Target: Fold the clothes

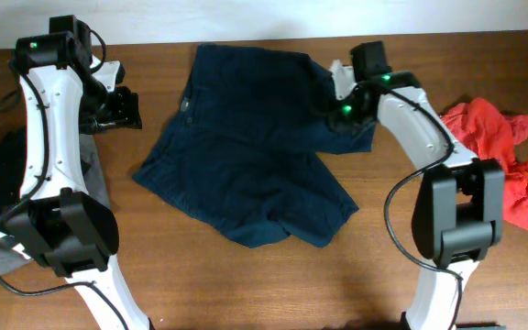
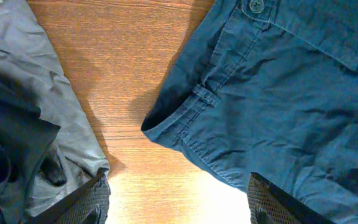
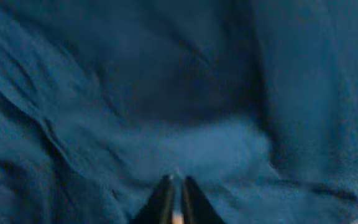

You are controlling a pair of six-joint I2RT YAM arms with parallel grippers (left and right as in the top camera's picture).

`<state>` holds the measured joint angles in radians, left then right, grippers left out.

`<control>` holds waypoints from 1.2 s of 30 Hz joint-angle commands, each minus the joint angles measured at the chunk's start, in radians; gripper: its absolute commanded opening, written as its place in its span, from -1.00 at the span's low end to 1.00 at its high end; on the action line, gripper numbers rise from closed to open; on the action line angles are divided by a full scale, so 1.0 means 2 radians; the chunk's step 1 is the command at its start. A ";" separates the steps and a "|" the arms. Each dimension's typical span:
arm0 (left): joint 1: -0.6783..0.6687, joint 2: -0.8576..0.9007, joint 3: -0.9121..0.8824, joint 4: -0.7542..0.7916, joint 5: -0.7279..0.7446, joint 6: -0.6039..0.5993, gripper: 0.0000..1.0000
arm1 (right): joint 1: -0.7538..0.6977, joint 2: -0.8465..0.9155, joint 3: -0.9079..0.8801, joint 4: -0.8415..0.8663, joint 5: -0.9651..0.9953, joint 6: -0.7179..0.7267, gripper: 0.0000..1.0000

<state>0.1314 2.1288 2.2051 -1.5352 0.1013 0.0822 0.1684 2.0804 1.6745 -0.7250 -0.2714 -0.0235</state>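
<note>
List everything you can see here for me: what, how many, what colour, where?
shorts: 1, navy, spread out mid-table
red cloth: 1 heap, red, far right of table
grey cloth: 1, grey, left side, apart from the shorts
black cloth: 1, black, against the grey cloth
table: 1, brown wood, under everything
left arm: 1, white and black, left side
right arm: 1, white and black, reaching onto the shorts
left gripper: 1, black, open over bare table by the waistband
right gripper: 1, black, shut, tips at the shorts
</note>
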 commanded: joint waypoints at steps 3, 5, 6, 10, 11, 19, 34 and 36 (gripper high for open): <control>0.001 -0.005 0.008 0.000 0.004 0.001 0.42 | 0.011 0.034 0.006 0.053 0.042 0.038 -0.83; 0.001 -0.005 0.008 -0.002 0.004 0.001 0.42 | 0.009 0.059 0.006 0.079 0.052 0.041 -0.82; 0.001 -0.005 0.008 -0.002 0.004 0.001 0.42 | 0.007 0.071 0.006 0.094 0.071 0.041 -0.82; 0.001 -0.005 0.008 -0.006 0.004 0.001 0.42 | -0.014 0.089 0.007 0.134 0.168 0.040 -0.81; 0.001 -0.005 0.008 -0.007 0.003 0.001 0.42 | -0.026 0.085 0.013 0.137 0.198 0.041 -0.81; 0.001 -0.005 0.008 -0.004 0.004 0.001 0.42 | -0.111 0.071 0.169 0.003 0.228 0.055 -0.88; 0.013 -0.012 0.041 -0.052 -0.039 0.001 0.31 | -0.109 0.058 0.350 -0.311 -0.028 -0.003 -0.07; 0.019 -0.023 0.056 -0.067 -0.039 0.001 0.30 | -0.107 0.039 0.350 -0.331 -0.033 -0.003 -0.07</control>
<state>0.1444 2.1288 2.2589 -1.6497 0.0406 0.0853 -0.0555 2.2410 2.3447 -1.3621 -0.2260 0.0105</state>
